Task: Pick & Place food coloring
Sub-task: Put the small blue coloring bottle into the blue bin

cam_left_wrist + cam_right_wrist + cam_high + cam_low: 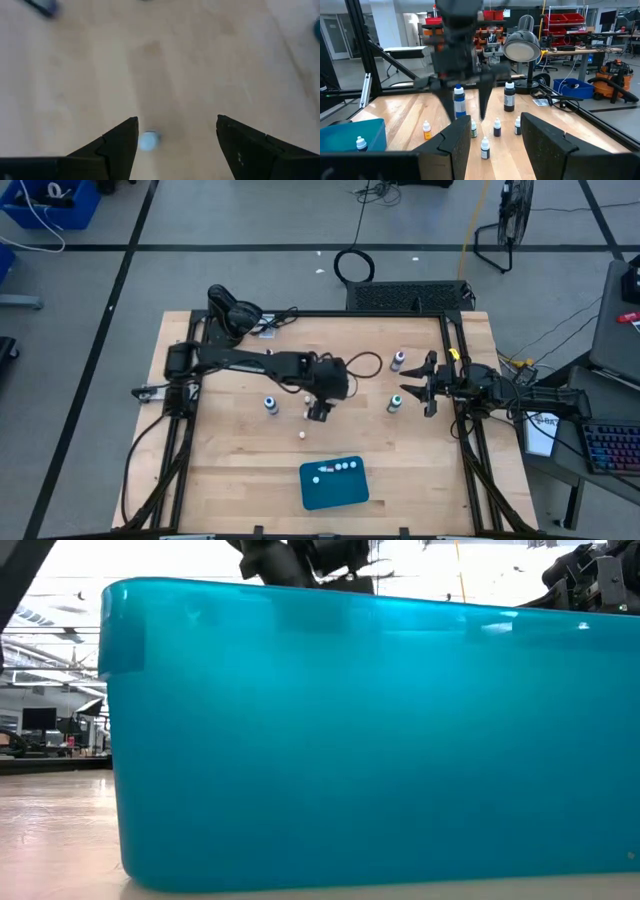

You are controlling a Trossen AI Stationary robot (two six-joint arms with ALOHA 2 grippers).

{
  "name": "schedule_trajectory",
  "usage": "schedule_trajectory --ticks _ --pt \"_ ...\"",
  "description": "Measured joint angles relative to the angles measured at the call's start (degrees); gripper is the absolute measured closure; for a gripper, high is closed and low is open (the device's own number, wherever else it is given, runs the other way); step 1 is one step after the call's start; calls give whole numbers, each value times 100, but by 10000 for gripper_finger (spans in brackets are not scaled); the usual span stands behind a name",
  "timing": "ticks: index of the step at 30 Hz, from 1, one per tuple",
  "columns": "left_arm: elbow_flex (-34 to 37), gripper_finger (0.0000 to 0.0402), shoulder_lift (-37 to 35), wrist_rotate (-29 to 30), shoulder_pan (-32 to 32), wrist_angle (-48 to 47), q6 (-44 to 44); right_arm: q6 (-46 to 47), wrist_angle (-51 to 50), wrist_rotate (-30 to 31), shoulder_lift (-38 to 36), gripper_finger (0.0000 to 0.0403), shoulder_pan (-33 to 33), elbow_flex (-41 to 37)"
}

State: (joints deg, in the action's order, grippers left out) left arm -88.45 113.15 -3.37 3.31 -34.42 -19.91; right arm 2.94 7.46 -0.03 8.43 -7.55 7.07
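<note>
- Tiny whitish dropper bottle (148, 140) sits on the light wooden tabletop (230, 470), just inside one finger of my left gripper (176, 150), whose fingers are spread wide and hold nothing.
- More food coloring bottles (484, 148) stand scattered mid-table; several lie in the teal rectangular bin (334, 484).
- My right gripper (415, 385) waits open beside a green-bodied, white-topped bottle (395, 402).

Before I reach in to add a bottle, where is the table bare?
Bare: the table between its left edge and the bin, and right of the bin. Crowded: mid-table, bottles around the left pincer, more by the right pincer.
</note>
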Motion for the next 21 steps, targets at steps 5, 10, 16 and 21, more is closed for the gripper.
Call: schedule_trajectory --ticks 5,10,16,21 --pt "-6 133 469 85 80 80 52 0 0 -2 0 243 0 0" --pt "-6 133 765 395 94 181 76 0 0 -2 0 243 0 2" --pt "-12 133 764 658 93 128 85 0 -2 -2 0 243 0 2" --pt "-11 133 874 730 196 22 262 0 -1 -2 0 243 0 2"
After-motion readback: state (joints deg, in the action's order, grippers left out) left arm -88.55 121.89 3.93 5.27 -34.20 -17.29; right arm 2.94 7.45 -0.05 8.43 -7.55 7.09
